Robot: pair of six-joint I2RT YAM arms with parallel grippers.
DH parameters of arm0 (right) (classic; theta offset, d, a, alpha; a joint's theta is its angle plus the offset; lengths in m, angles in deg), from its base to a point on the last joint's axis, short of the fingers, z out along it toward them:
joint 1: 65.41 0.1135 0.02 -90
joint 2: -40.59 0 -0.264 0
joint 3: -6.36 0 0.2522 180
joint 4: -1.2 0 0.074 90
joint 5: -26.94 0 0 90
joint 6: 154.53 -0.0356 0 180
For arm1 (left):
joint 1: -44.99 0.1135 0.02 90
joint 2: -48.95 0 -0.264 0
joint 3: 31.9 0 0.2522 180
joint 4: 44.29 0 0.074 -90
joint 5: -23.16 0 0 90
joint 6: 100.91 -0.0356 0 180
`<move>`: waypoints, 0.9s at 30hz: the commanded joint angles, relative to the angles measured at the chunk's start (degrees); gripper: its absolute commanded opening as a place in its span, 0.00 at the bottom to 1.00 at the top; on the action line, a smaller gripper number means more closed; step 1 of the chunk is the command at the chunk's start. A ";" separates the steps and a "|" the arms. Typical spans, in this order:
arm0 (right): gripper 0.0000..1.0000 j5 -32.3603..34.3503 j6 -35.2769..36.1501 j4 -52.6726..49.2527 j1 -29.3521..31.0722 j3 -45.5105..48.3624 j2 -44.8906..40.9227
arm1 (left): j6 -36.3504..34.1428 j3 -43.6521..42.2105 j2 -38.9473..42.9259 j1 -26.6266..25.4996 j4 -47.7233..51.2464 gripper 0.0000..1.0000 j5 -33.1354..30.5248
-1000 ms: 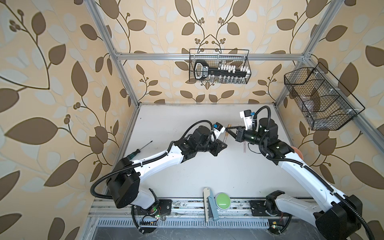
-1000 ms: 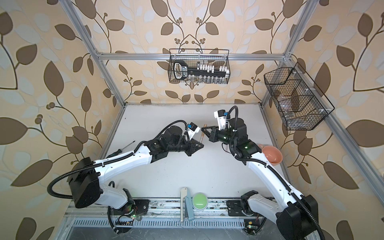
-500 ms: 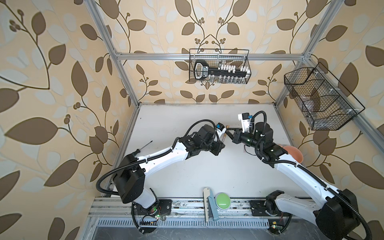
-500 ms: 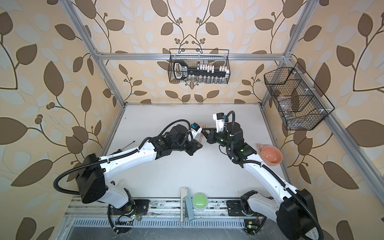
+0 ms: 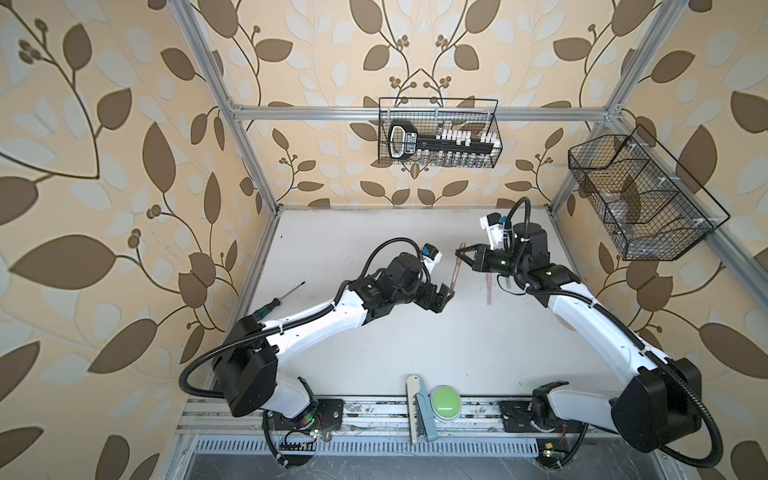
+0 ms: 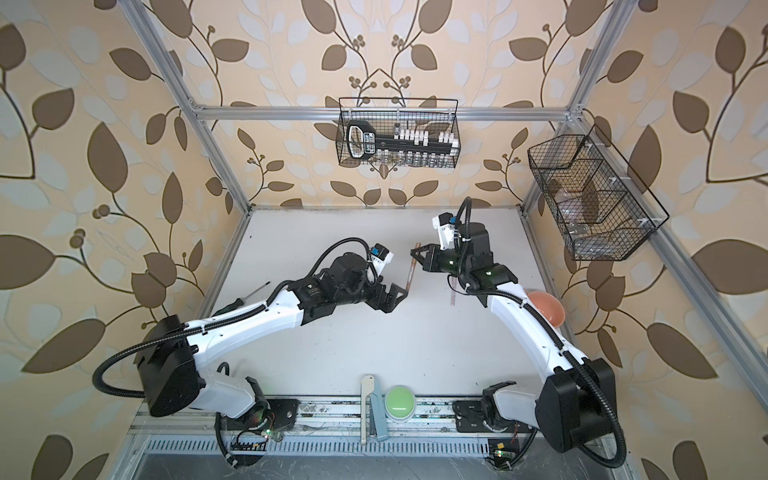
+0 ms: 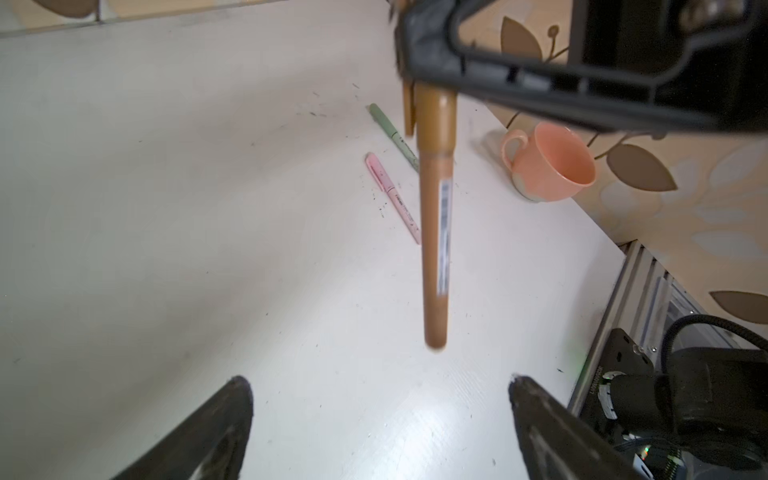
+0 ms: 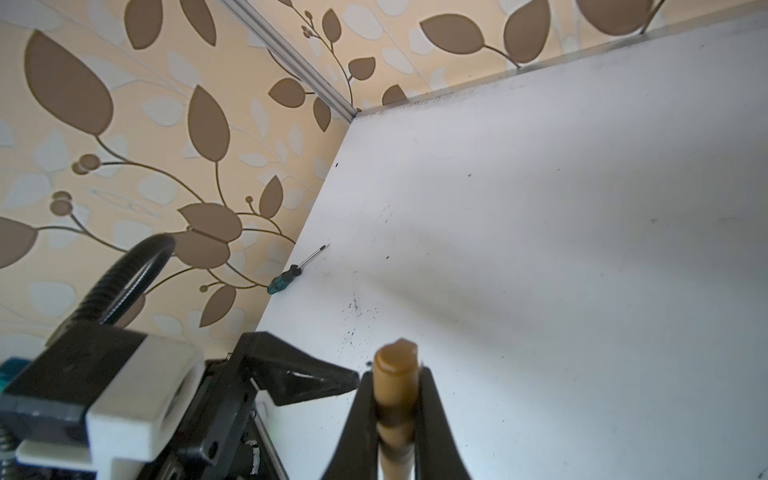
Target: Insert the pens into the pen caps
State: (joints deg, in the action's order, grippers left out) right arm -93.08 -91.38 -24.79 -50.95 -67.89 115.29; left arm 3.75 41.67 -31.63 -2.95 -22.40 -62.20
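A white table (image 5: pixel 374 232) is seen in the middle of both top views, with leafy walls all around it. A wire basket (image 5: pixel 436 99) is hung on the back wall at the top middle of the frame. A second wire basket (image 5: pixel 602 158) is hung at the upper right. The left gripper (image 5: pixel 444 296) is found just left of the middle, and its jaws are spread wide with nothing held. In the left wrist view its two dark fingers (image 7: pixel 224 424) are seen far apart. The right gripper (image 5: pixel 459 250) is found just right of the middle, a little higher in the frame. Its jaws are pinched on the brown cap (image 7: pixel 436 120). A peach cup (image 6: pixel 546 309) is set on the table at the right, partly hidden by the right arm. The brown pen (image 7: pixel 434 249) is pushed into the brown cap and is held up in the air above the table. Its free end is near the left fingers but is not touched by them. A pink pen (image 7: pixel 392 197) and a green pen (image 7: pixel 392 135) are laid on the table near each other, each with its cap on. A screwdriver (image 5: pixel 282 299) is laid by the left wall, well apart from the pens.
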 commanded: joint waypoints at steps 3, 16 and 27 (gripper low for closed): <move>0.00 2.75 6.81 -9.41 -1.96 -3.82 7.01 | 3.78 -3.15 9.75 0.30 8.88 0.99 -19.93; 0.00 7.38 13.36 -15.37 -4.97 -12.26 31.54 | 8.33 -11.62 20.48 5.53 17.60 0.99 -42.20; 0.02 10.34 13.95 -15.75 -6.94 -15.27 39.91 | 10.74 -17.75 24.76 12.50 16.08 0.99 -41.80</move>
State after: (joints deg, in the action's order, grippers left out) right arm -84.58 -79.64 -39.19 -57.57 -81.20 153.12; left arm 13.12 24.58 -8.24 9.09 -5.36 -100.60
